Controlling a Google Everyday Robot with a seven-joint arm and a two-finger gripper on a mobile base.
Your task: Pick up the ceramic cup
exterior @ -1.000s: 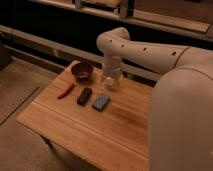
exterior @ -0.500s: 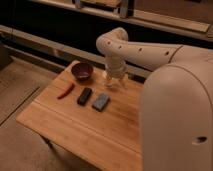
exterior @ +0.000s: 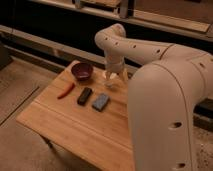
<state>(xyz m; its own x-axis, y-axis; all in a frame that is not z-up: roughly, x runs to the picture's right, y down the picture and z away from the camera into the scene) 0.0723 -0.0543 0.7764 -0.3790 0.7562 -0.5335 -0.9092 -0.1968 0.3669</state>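
here the white arm (exterior: 150, 50) bends down over the far side of the wooden worktop (exterior: 75, 130). its fingers (exterior: 107, 76) point downward and stand spread; whether they touch the ceramic cup (exterior: 113, 83) i cannot tell. the cup sits upright on the wood, near the dark red bowl (exterior: 81, 71). closer in lie a red strip (exterior: 65, 91), a black block (exterior: 84, 95) and a blue-grey block (exterior: 100, 101).
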